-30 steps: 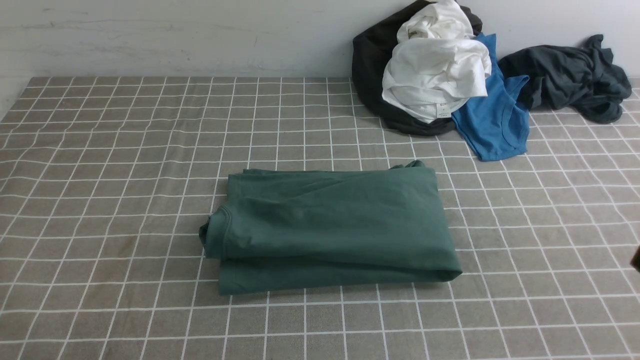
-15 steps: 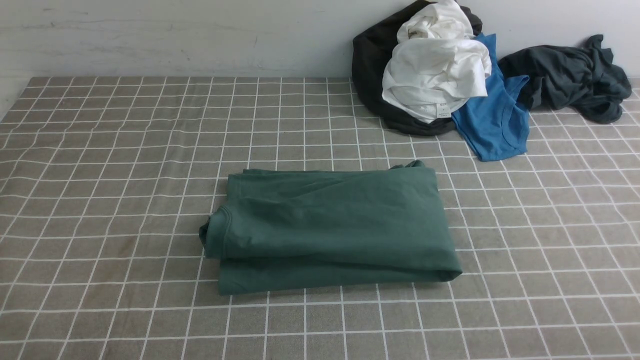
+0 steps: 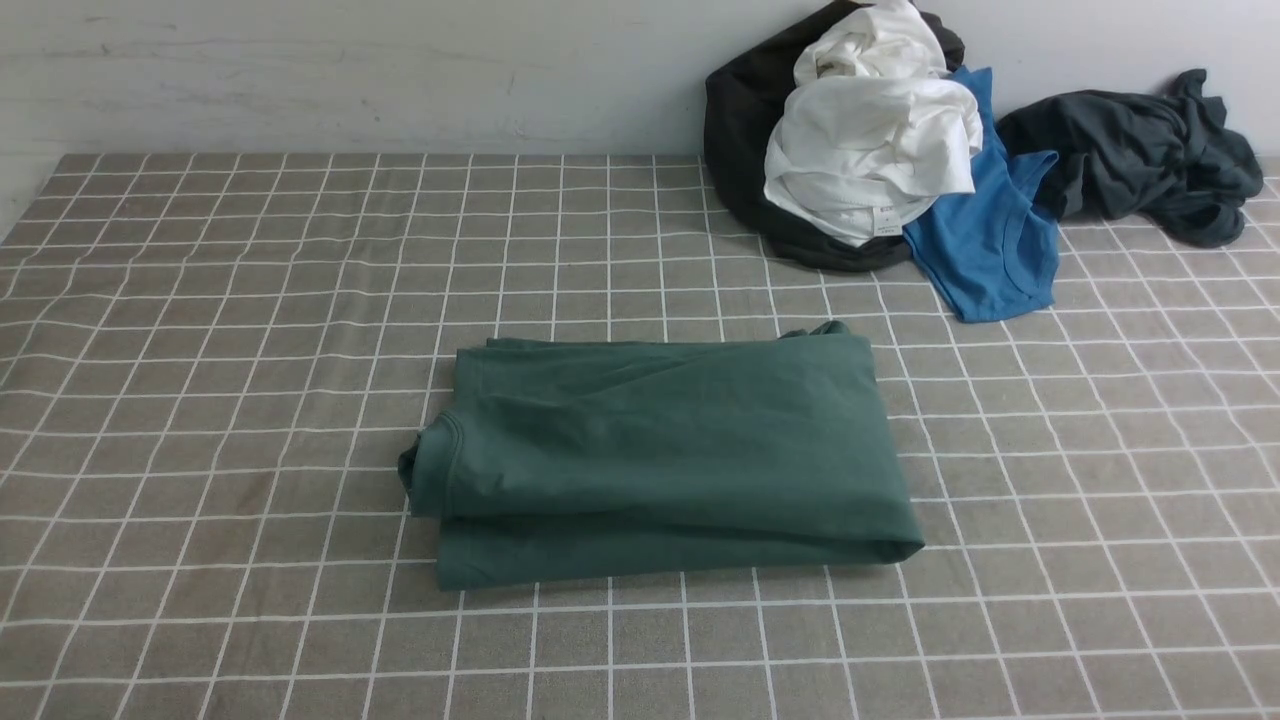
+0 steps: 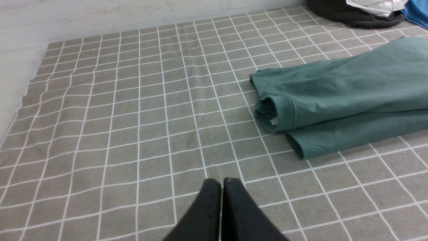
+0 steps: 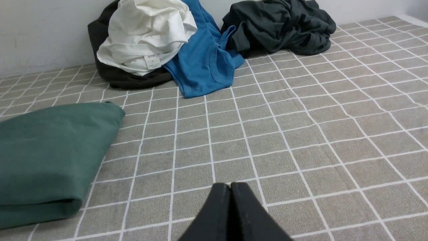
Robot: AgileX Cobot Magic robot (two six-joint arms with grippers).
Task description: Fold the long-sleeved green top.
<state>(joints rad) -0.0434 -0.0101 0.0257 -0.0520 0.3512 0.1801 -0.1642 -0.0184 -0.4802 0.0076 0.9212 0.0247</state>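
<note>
Left gripper (image 4: 221,182) closed, empty, over bare grey checked tablecloth (image 3: 200,350), near-left of garment. Dark green long-sleeved cotton top (image 3: 660,460) folded flat at table centre, collar end left. Right gripper (image 5: 230,187) closed, empty, near-right. Far right by wall: black garment (image 3: 740,130), crumpled white shirt (image 3: 870,150), bright blue shirt (image 3: 990,250), charcoal-grey garment (image 3: 1140,150); well apart from top.
</note>
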